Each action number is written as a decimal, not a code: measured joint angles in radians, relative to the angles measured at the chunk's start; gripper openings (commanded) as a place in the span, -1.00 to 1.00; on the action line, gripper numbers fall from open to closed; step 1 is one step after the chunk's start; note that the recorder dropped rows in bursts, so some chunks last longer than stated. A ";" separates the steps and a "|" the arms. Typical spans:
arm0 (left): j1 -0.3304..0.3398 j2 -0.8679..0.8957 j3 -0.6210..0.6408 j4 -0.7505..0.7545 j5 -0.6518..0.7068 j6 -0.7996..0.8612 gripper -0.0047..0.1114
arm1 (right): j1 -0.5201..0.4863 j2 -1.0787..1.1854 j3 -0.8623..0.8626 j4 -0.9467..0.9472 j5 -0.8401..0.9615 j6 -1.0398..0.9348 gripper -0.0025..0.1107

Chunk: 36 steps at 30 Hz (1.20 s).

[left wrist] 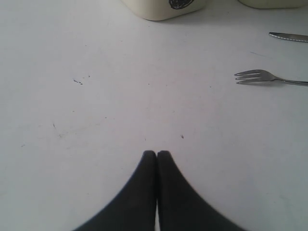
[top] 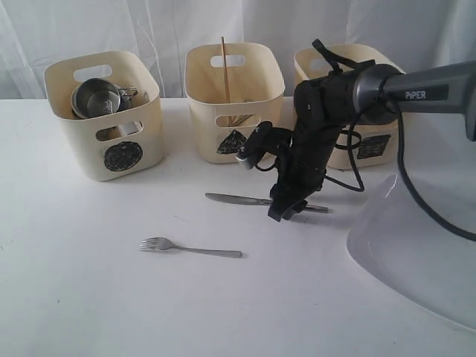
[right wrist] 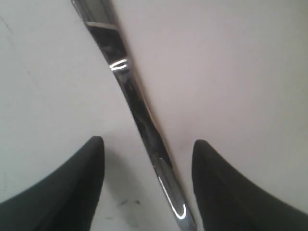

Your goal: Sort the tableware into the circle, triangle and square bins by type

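The right gripper (right wrist: pixel 149 140) stands with its black jaws apart, straddling the handle of the long steel table knife (right wrist: pixel 130 91). The knife lies flat on the white table (top: pixel 74 297) at the centre of the exterior view, so a closing pinch looks next. Just above it, the cream plastic triangle-marked bin (top: pixel 201 111) holds a wooden chopstick (top: pixel 224 71), so it is probably where the knife goes. The left gripper (left wrist: pixel 157 153) rests pressed together, idle.
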 measured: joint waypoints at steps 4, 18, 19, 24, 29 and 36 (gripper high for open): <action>0.000 0.000 0.000 0.000 0.000 0.000 -0.92 | -0.002 0.012 -0.002 0.037 0.000 -0.007 -0.05; 0.000 0.000 0.000 0.000 0.000 0.000 -0.92 | -0.006 0.025 -0.017 0.243 0.195 -0.132 -0.05; 0.000 0.000 0.000 0.000 0.000 0.000 -0.92 | -0.006 0.025 -0.017 0.245 0.183 -0.121 -0.05; 0.000 0.000 0.000 0.000 0.000 0.000 -0.92 | -0.006 0.028 -0.017 0.260 0.022 0.036 -0.05; 0.000 0.000 0.000 0.000 0.000 0.000 -0.92 | 0.025 0.037 -0.015 0.141 -0.043 0.238 -0.05; 0.000 0.000 0.000 0.000 0.000 0.000 -0.92 | 0.119 0.054 -0.031 -0.065 0.051 0.564 -0.58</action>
